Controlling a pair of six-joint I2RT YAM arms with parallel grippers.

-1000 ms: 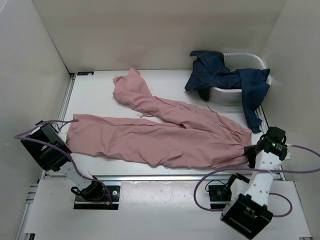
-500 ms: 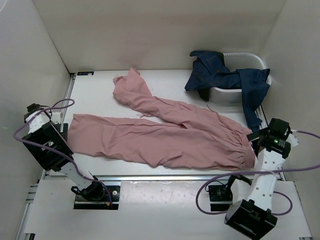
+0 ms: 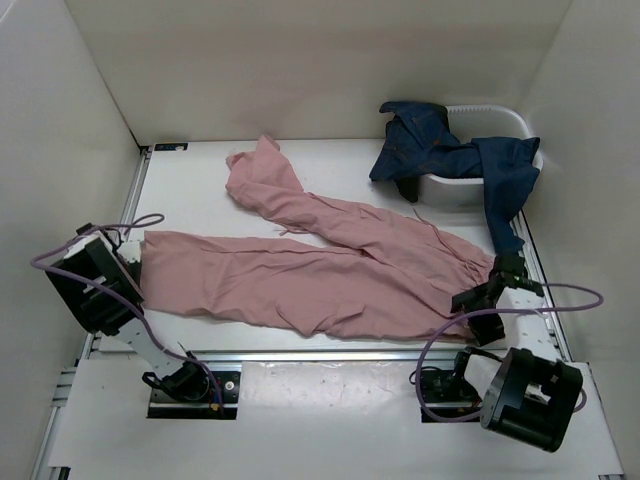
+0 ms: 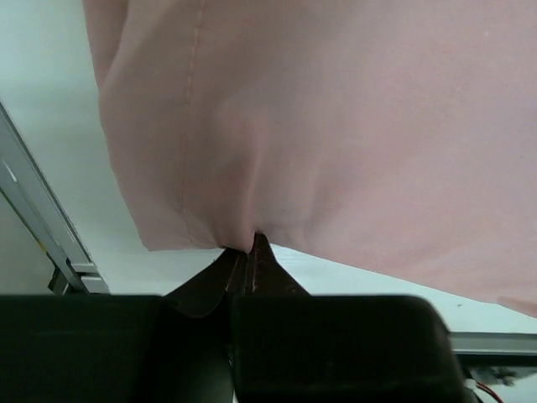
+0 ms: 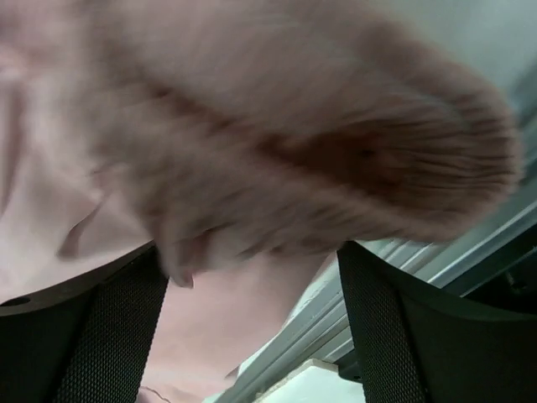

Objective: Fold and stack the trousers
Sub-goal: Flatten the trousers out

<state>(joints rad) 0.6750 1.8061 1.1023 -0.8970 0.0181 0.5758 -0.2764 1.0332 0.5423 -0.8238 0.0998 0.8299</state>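
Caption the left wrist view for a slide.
Left gripper shut on the hem of the pink trousers.

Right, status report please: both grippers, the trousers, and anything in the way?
Left gripper shut on trousers, leg hem. Right gripper open, waistband between jaws. Blue garment hangs from tub, close by waist end.
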